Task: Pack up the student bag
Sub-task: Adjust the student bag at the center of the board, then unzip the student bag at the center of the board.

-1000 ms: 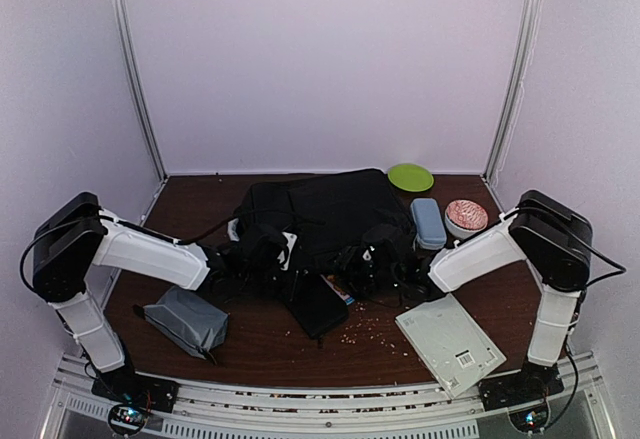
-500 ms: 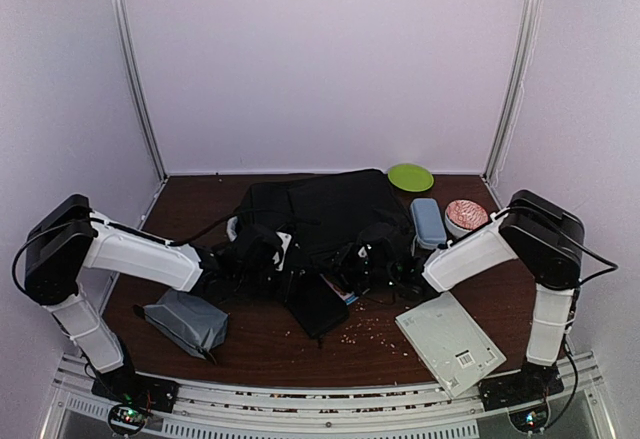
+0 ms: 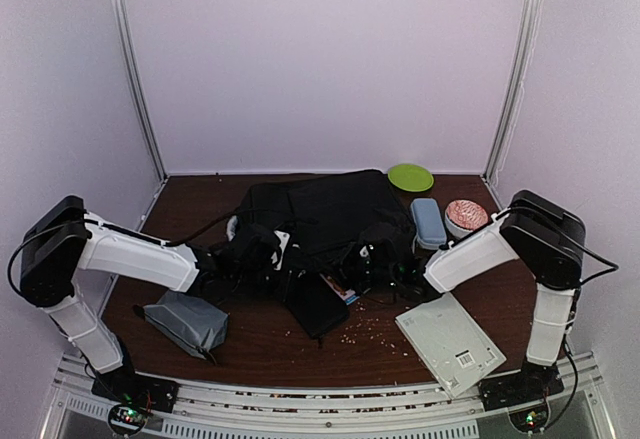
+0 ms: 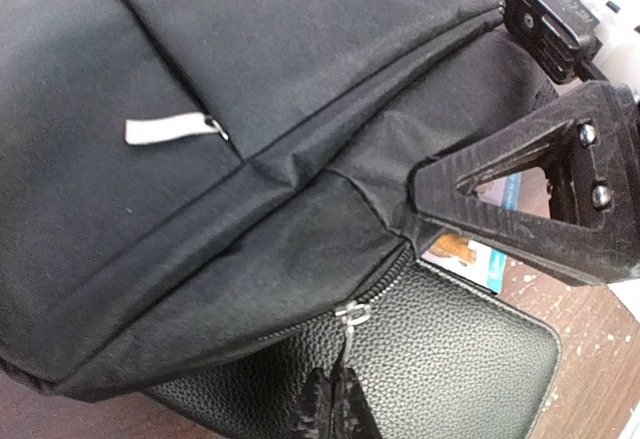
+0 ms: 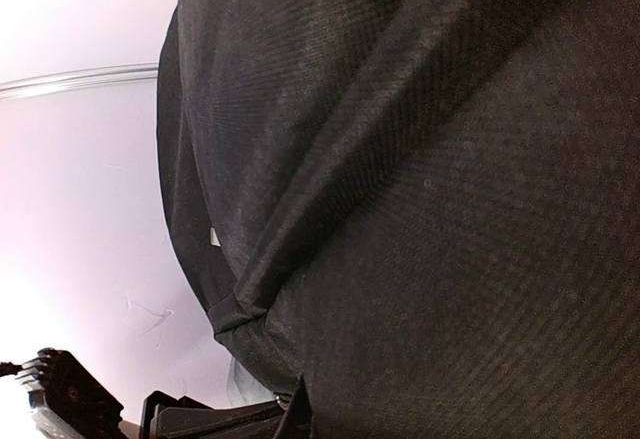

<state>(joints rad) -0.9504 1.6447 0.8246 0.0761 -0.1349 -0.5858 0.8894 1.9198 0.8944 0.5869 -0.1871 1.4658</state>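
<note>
The student bag [image 3: 320, 209], a big black fabric backpack, lies in the middle of the table. In the left wrist view my left gripper [image 4: 335, 404] is shut on the metal pull of the bag's zip slider [image 4: 350, 311] at the near edge. A black grained case [image 4: 460, 359] lies half under that edge. My right gripper [image 4: 425, 199] is shut on a fold of the bag's fabric [image 4: 300, 159] just right of the zip. In the right wrist view the bag [image 5: 420, 209] fills nearly everything, and only a dark tip of the right gripper [image 5: 300, 411] shows.
A grey zip pouch [image 3: 185, 321] lies front left. A white flat board [image 3: 450, 344] lies front right, with crumbs [image 3: 365, 331] scattered beside it. Behind the right arm are a blue case [image 3: 428, 222], a pink bowl [image 3: 466, 215] and a green plate [image 3: 410, 177].
My right gripper has closed from open onto the bag's fabric and edged in toward the bag. The left gripper has stayed shut on the zip pull.
</note>
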